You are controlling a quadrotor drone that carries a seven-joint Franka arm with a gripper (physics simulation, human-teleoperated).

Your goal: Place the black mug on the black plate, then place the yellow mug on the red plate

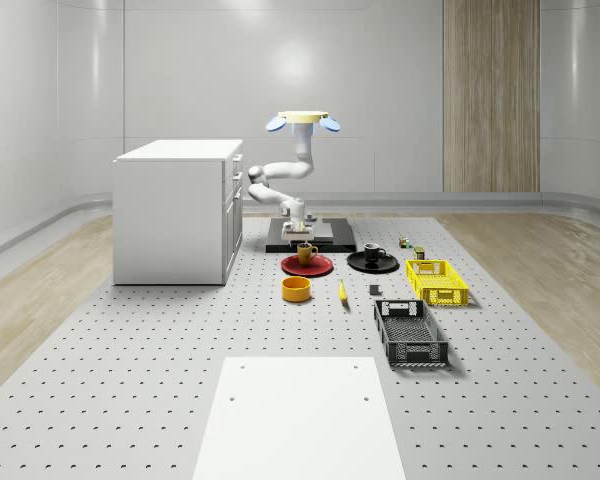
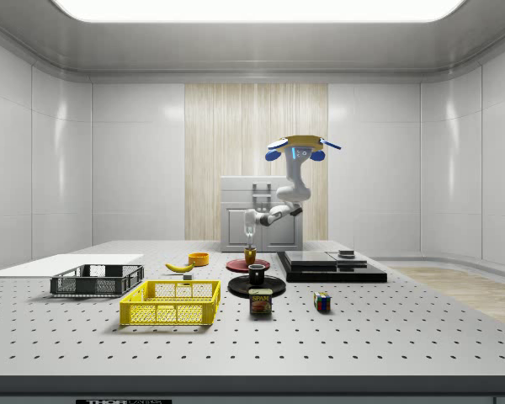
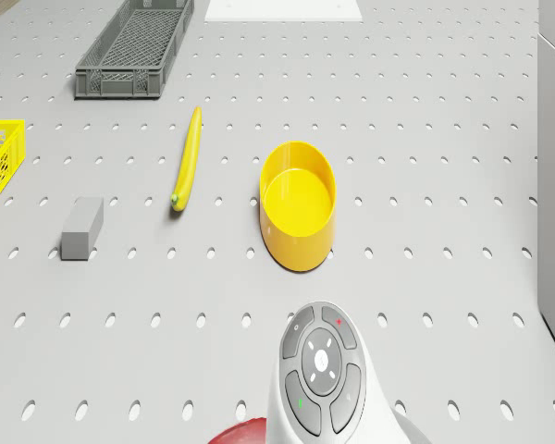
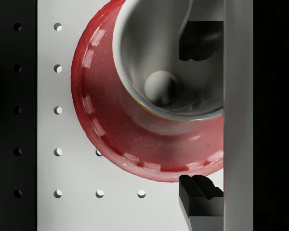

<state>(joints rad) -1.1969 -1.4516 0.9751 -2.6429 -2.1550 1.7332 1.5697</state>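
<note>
The drone [image 1: 302, 121] hovers above the dark platform [image 1: 332, 233], the arm's gripper [image 1: 302, 236] spread wide around the yellow mug [image 1: 307, 254] sitting on the red plate [image 1: 307, 265].

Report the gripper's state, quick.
Gripper: open, fingers either side of the yellow mug's wall, the mug resting on the red plate. Drone hovers above.

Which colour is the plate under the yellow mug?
Red; the red plate shows best in the wrist view, beneath the yellow mug.
</note>
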